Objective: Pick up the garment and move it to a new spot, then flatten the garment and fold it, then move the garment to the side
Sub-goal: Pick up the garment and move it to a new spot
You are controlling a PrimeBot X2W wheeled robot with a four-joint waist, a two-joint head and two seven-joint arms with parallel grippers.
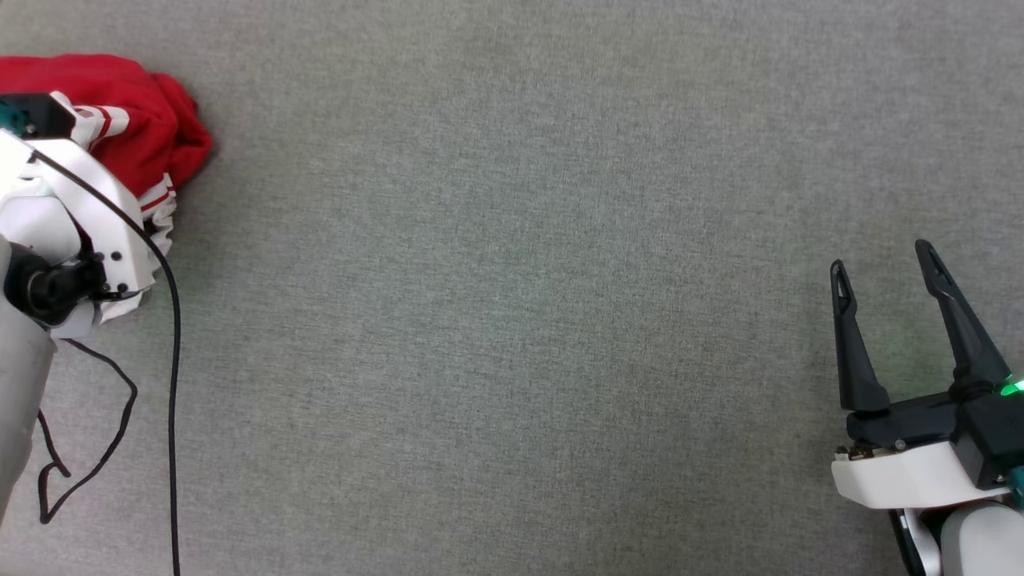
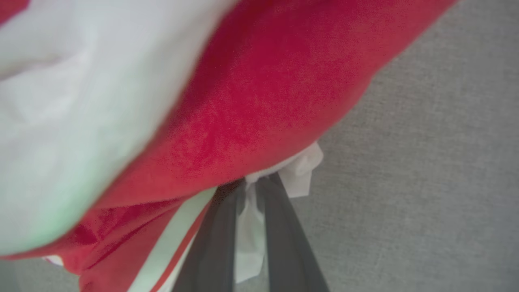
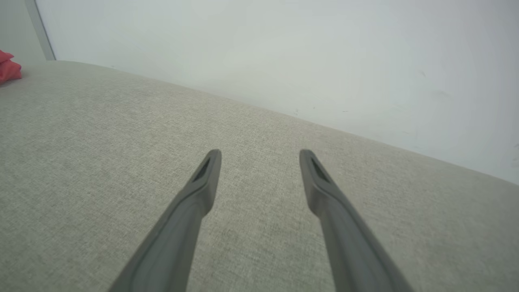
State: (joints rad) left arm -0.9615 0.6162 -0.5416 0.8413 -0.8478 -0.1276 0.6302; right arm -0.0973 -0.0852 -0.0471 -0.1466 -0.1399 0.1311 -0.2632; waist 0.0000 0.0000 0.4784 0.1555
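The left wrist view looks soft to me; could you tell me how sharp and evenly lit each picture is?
Left wrist view: the shirt is close and blurred, its white cloth tinged green; the left gripper, pinching a white fold, is soft. Head view: sharp, evenly lit, a green light by the right gripper. Right wrist view: sharp, the grey surface's edge bowed.

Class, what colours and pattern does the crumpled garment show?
The garment is red, with white parts and red-and-white striped trim, clearest in the head view.
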